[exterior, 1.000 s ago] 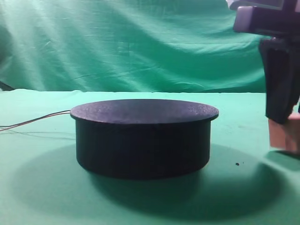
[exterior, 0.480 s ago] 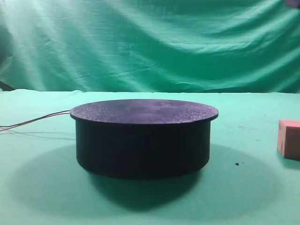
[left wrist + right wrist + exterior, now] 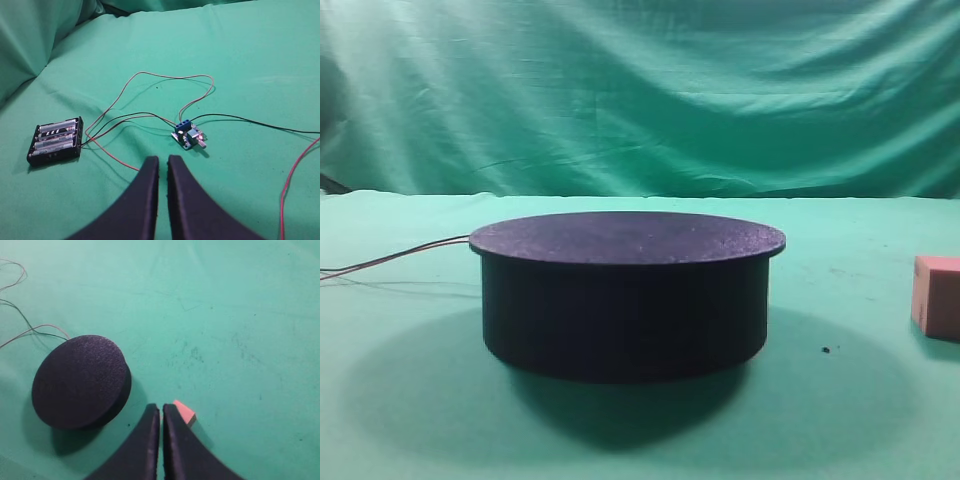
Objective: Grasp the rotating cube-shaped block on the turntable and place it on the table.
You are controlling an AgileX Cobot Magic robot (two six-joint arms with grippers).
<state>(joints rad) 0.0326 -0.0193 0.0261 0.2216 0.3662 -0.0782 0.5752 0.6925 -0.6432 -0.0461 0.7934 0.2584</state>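
In the right wrist view the right pincer (image 3: pixel 161 412) hangs high above the surface (image 3: pixel 240 315), its two dark fingers pressed nearly together with only a thin slit between them and nothing clenched inside. Just beyond and to the right of the tips, far below them, the block (image 3: pixel 184 411) lies on the green cloth, one corner partly hidden behind a finger. Farther off to the left of the tips stands the turntable (image 3: pixel 80 380), its speckled top bare, thin wires (image 3: pixel 30 332) trailing away from its far side. In the left wrist view the left pincer (image 3: pixel 163 165) is likewise drawn in, fingers almost touching, gripping nothing. Just ahead of its tips sits a small blue circuit board (image 3: pixel 187 136); to the left lies a black battery holder (image 3: pixel 55 141), joined to the board by red and black leads. From the high view, no pincer shows; the block (image 3: pixel 938 296) rests on the surface at the right edge, well apart from the turntable (image 3: pixel 625 295).
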